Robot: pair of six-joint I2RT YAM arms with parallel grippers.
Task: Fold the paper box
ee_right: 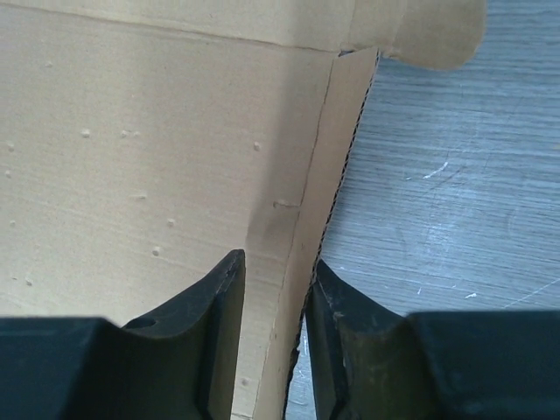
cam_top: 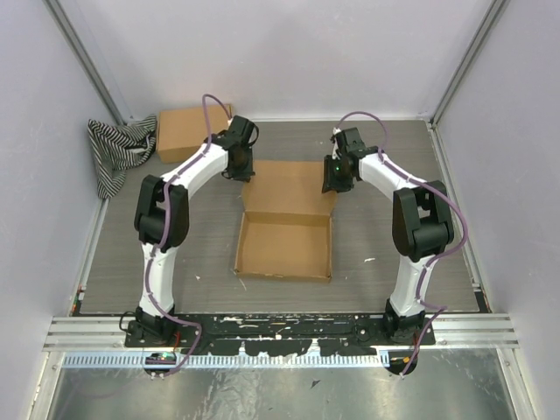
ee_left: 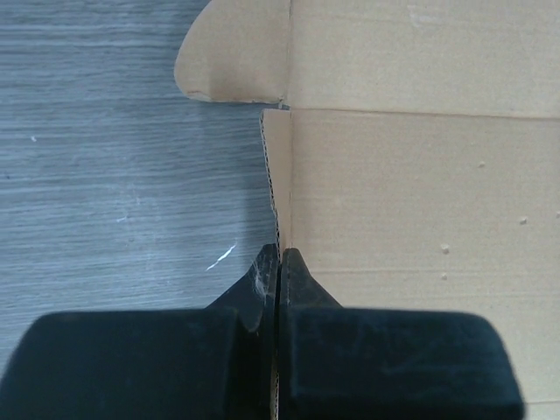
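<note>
We see the paper box [cam_top: 287,241] lying at the centre of the bench [cam_top: 201,254]. Its shallow tray, walls already standing, is toward 6 o'clock, and its lid panel [cam_top: 293,182] lies flat, reaching toward 12 o'clock. The two arms meet the lid from either side. The left fingers [cam_top: 238,171] are at the lid's 9 o'clock edge and the right fingers [cam_top: 332,181] at its 3 o'clock edge. In the left wrist view, the left fingers [ee_left: 267,273] are pinched together on the lid's narrow side flap [ee_left: 280,175]. The flap stands upright on its crease, and its corrugated edge disappears between the two black tips. Beyond it, toward 12 o'clock in that view, a rounded tab [ee_left: 229,61] rests on the grey bench. In the right wrist view, the right fingers [ee_right: 229,297] stand a narrow way apart, astride the opposite side flap [ee_right: 311,192]. That flap leans up from the lid, and the gap between the tips is wider than the cardboard's thickness. The outer tip sits against the flap's raw edge, but we cannot tell whether the inner tip touches the board. A like rounded tab [ee_right: 437,35] shows past the flap's far end. A second cardboard box [cam_top: 191,131], closed, sits at about 11 o'clock on the bench, just beside a crumpled striped cloth [cam_top: 118,150] at 10 o'clock.
</note>
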